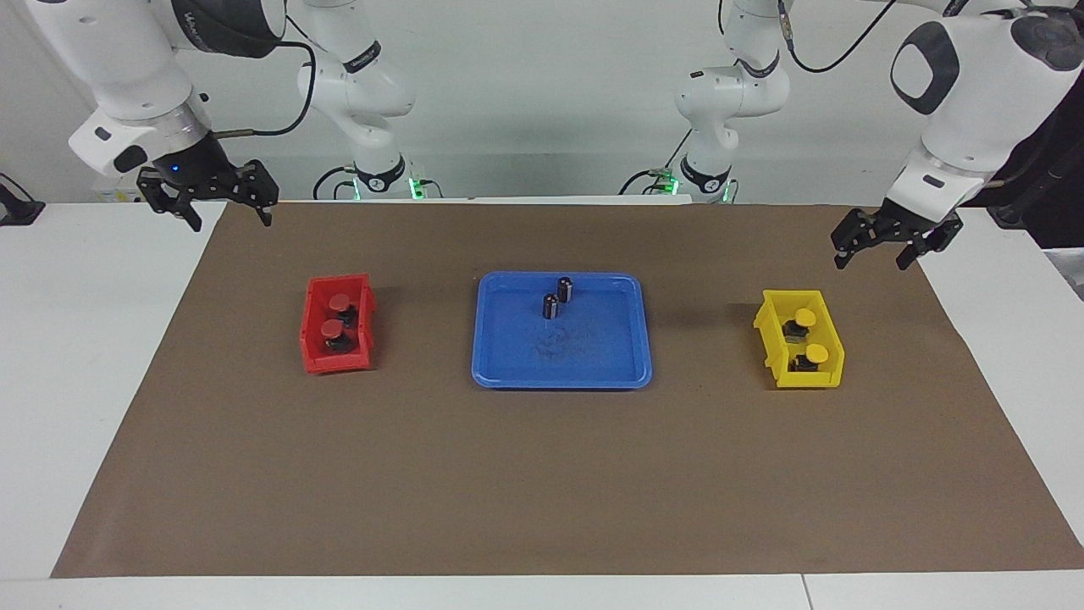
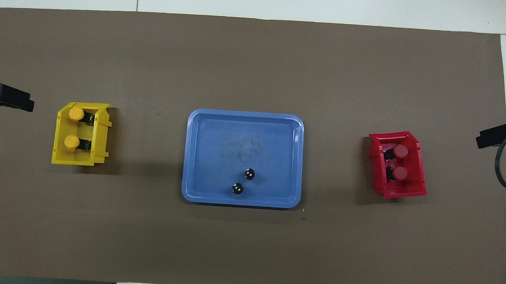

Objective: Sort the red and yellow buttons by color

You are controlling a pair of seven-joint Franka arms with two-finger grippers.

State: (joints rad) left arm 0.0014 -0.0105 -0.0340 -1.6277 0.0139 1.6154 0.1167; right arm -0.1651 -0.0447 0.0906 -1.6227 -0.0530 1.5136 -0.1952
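Two yellow-capped push-buttons [image 1: 804, 318] [image 1: 815, 352] sit one beside the other in a yellow bin [image 1: 769, 339] toward the left arm's end of the surface [image 1: 85, 339]. Two red-capped push-buttons [image 1: 338, 302] [image 1: 330, 328] sit likewise in a red bin [image 1: 310, 354] toward the right arm's end. Both bins stand on a brown paper sheet [image 1: 542, 474] that covers most of the surface.

Between the bins lies a blue tray [image 1: 593, 373], and in it two small dark capless cylinders [image 1: 564, 289] [image 1: 550, 306] stand upright close together, in the part of the tray nearer the robots.

The left end effector [image 1: 876, 255] hangs in the air over the brown sheet near the surface's edge at its own arm's end, clear of the yellow bin, its fingers spread wide and holding nothing. The right end effector [image 1: 229, 220] hangs raised over the edge of the sheet at its own arm's end, well apart from the red bin, fingers likewise wide and empty. From overhead, only the dark tips of each end effector show at the frame's edges.
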